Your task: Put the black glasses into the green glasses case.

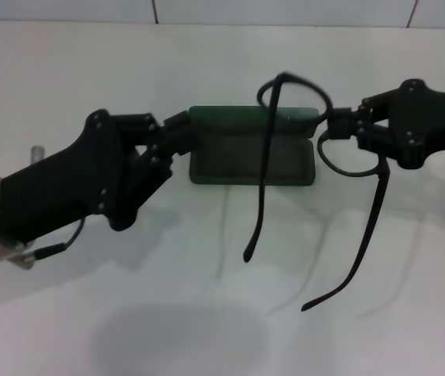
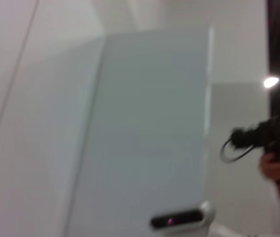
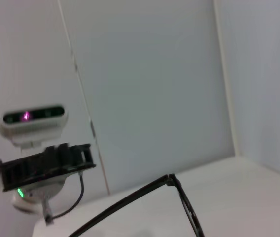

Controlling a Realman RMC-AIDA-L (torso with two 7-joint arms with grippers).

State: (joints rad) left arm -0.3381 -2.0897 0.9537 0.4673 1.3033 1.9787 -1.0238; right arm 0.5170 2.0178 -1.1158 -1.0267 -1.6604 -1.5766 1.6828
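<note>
Case, green glasses case (image 1: 251, 149), lies open on white table (image 1: 66, 86), lid up at far side. Left gripper (image 1: 182, 131) closed in the air near left end of case. Right gripper (image 1: 346, 128) closed on frame of black glasses (image 1: 294, 106), holding them above case, temple arms hanging toward robot.

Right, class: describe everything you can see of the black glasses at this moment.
The black glasses have a thin black frame, seemingly clear oval lenses and two long, slender, slightly curved temple arms spread open. The right end effector is shut on the frame's front, holding them in the air above the open green glasses case, lenses toward the far side, temples reaching toward the robot and drooping. They look tilted, not yet in the case. The left end effector is in the air near the case's left end.
</note>
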